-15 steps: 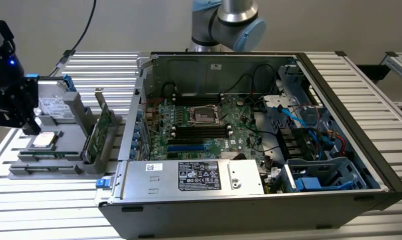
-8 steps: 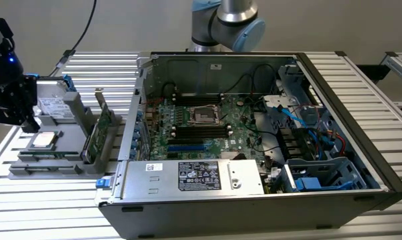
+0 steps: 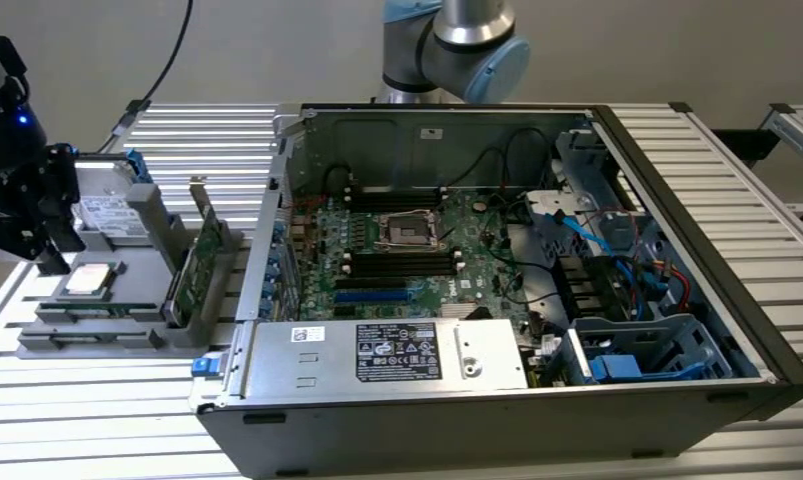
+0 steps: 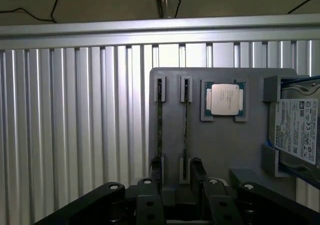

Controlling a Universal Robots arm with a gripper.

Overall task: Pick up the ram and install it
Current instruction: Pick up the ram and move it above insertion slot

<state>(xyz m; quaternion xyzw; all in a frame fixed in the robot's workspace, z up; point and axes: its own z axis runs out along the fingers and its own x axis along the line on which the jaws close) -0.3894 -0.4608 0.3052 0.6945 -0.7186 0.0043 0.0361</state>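
Ram sticks (image 4: 160,116) in tray (image 4: 220,152) slots, processor (image 4: 224,99) just beside them

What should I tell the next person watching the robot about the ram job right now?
Gripper: jaws open, low over the gray tray. They appear to hang clear of the ram sticks without clamping one.
Things: one ram stick and a second ram stick stand on edge in tray slots beside the processor.
Done: gripper is at the tray.
Left: ram not lifted, not installed in the computer case.
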